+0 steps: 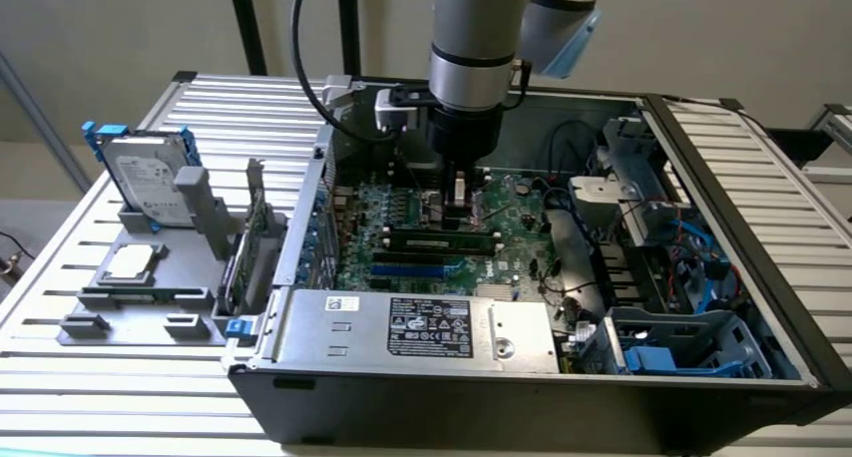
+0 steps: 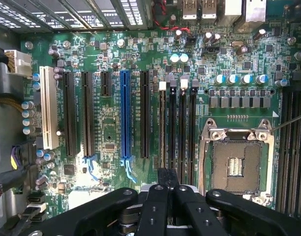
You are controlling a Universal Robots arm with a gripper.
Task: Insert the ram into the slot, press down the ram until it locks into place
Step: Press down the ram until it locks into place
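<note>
The ram (image 1: pixel 433 242) is a thin green stick with black chips. It stands on edge in a black slot (image 1: pixel 440 249) with pale end clips, in the middle of the motherboard. In the wrist view the ram (image 2: pixel 163 128) shows edge-on in the slot nearest the blue one, and the other parallel slots (image 2: pixel 182 132) beside it hold nothing. My gripper (image 1: pixel 460 216) hangs straight over the ram, a little towards the exterior view's right of its middle. Its black fingers (image 2: pixel 163 179) are shut together with nothing between them. Whether they touch the ram's top edge I cannot tell.
The open PC case (image 1: pixel 745 178) walls in the board. The power supply (image 1: pixel 419 325) sits at the front and blue cables (image 1: pixel 692 247) at the exterior view's right. The blue slot (image 2: pixel 125 115) and CPU socket (image 2: pixel 236 164) flank the memory slots. A grey fixture (image 1: pixel 140 297) outside holds a hard drive (image 1: pixel 144 183) and a bracketed card (image 1: pixel 250 242).
</note>
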